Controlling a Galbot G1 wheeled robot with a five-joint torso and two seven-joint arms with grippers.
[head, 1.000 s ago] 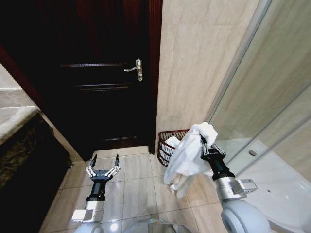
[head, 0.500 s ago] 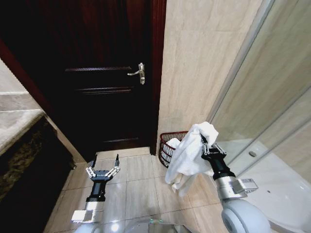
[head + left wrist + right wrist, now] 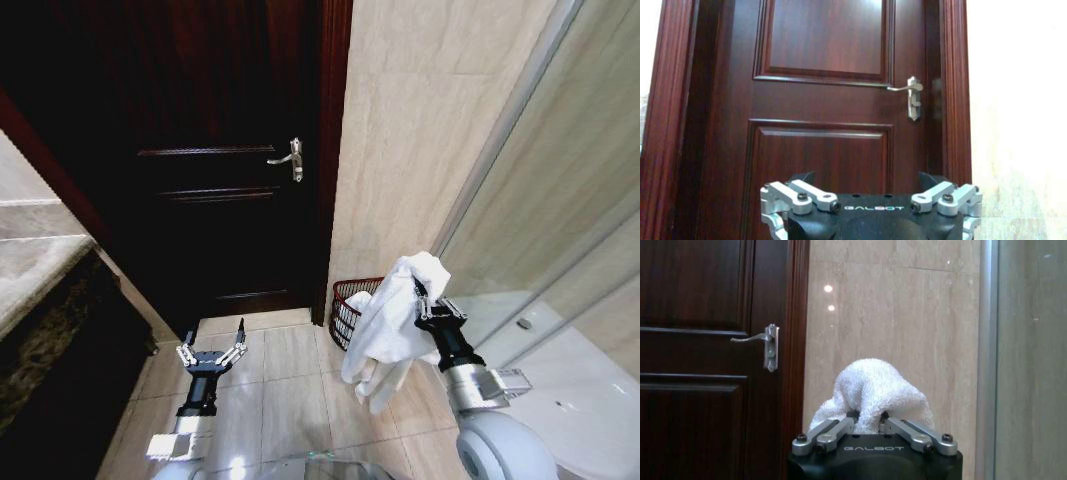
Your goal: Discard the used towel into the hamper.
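Towel (image 3: 388,325), white, clamped in right hand (image 3: 421,296) above floor, just before hamper (image 3: 348,306) by wall; left hand (image 3: 211,345) parked low, fingers apart.

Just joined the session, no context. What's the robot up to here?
It's carrying a white towel in its right pincer, which is shut on a bunched end while the rest hangs down. The hamper, a dark wire basket, stands on the tiled floor against the wall by the door, just beyond the towel; something white already lies in it. The left pincer is open and empty, held low over the floor.
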